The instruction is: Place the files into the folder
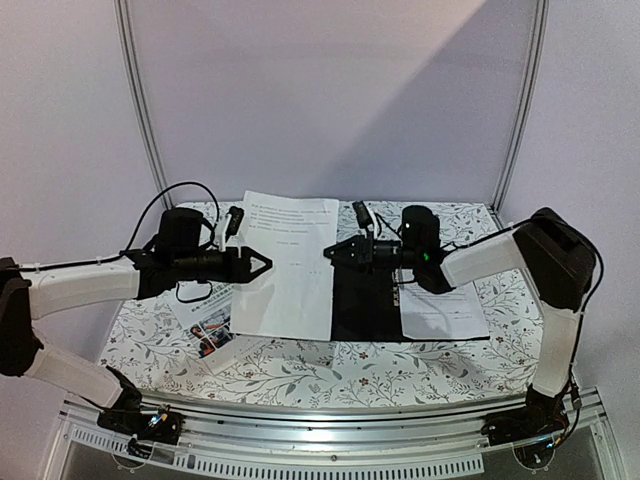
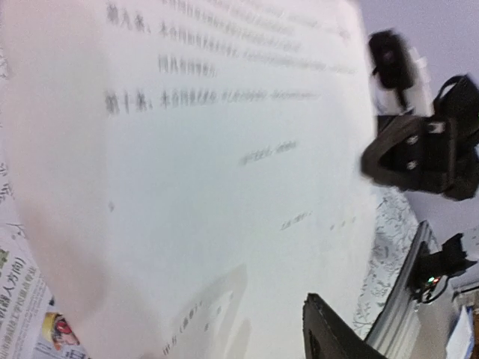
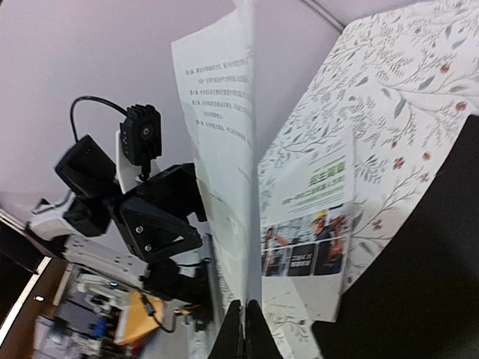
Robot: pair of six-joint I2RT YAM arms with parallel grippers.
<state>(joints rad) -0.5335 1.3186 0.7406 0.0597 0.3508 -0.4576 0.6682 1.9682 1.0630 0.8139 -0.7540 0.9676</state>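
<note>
Step in hand: transfer of one file. The printed sheet (image 1: 290, 265) is off the table, standing nearly upright between my two pincers, just left of the open folder (image 1: 365, 305).

Right pincer (image 3: 245, 323): clenched on the sheet. The right wrist view shows both fingers pressed together with the paper's edge between them.

Left pincer (image 1: 264, 265): its fingers are open at the opposite edge of the same sheet. The left wrist view is filled by the paper and shows only one finger (image 2: 333, 333), so I cannot tell whether this pincer touches the sheet.

The folder lies flat and open, black inside facing up. A second sheet (image 1: 445, 310) appears to lie on its right half. The brochure (image 1: 210, 325) lies on the floral tablecloth (image 1: 300, 365) to the left, outside the folder, partly under the raised sheet's lower corner in the top view.

Assessment: the task is partway along. One sheet seems filed, one is in the air, the brochure is not yet handled.

Next move, in my judgement: carry the sheet rightward over the black panel, tip it from upright to flat, lower it and release. The sheet is limp, so both edges should travel together or it may buckle or fold.

Pose: both forearms reach inward from either side at about the same height, wrists level, the pincers pointing at each other across the sheet. The right arm is sharply bent at the elbow, which stands high on that side.
</note>
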